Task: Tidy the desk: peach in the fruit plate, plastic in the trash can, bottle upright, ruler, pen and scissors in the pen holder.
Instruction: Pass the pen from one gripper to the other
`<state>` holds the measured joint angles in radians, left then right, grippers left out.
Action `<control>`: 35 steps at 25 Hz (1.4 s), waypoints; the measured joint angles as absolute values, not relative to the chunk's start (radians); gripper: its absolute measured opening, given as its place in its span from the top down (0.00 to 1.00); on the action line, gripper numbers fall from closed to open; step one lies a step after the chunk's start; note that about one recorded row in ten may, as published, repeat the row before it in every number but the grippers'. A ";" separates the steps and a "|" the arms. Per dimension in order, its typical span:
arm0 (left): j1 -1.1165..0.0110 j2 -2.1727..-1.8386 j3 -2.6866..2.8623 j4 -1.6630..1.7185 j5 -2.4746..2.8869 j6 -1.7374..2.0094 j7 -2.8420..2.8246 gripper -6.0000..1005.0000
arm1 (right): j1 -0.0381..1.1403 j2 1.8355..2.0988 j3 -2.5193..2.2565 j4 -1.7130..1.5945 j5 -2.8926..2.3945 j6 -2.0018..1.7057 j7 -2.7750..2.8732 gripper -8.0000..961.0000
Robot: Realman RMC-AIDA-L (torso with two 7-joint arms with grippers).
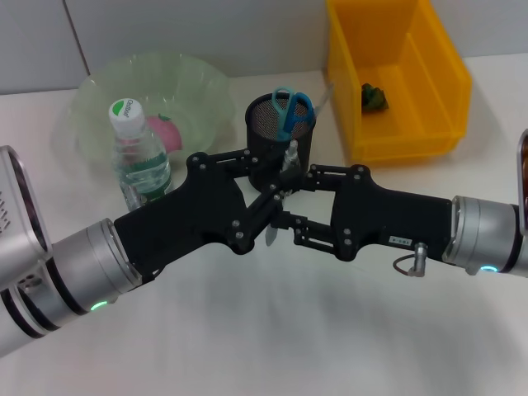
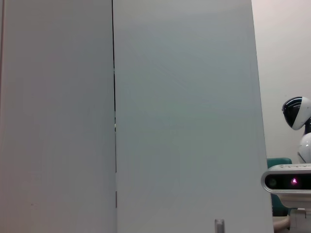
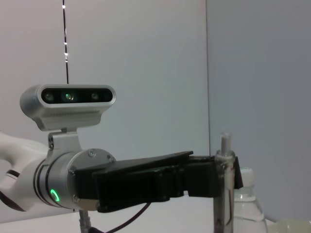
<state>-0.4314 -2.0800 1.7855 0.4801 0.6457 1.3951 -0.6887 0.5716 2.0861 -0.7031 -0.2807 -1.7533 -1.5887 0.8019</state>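
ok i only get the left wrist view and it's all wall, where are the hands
observer: the left hand and right hand meet over the table, just in front of the pen holder.
operator: is either one holding something
observer: yes, the right wrist view shows the left hand closed on a thin clear pen, held upright.
operator: scissors in yet
observer: yes, the blue-handled scissors stand in the pen holder.
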 joint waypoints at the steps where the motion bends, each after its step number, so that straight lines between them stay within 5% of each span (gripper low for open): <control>1: -0.431 -2.080 1.786 0.480 0.646 1.395 -0.689 0.79 | 0.574 2.086 -0.703 -0.277 -1.753 -1.589 0.803 0.46; 14: -0.428 -2.080 1.786 0.480 0.646 1.394 -0.689 0.80 | 0.592 2.086 -0.704 -0.262 -1.758 -1.585 0.806 0.57; 21: -0.425 -2.080 1.786 0.480 0.646 1.394 -0.688 0.80 | 0.593 2.086 -0.704 -0.262 -1.759 -1.584 0.807 0.73; 35: -0.427 -2.080 1.789 0.480 0.646 1.394 -0.691 0.78 | 0.593 2.086 -0.705 -0.262 -1.760 -1.575 0.808 0.74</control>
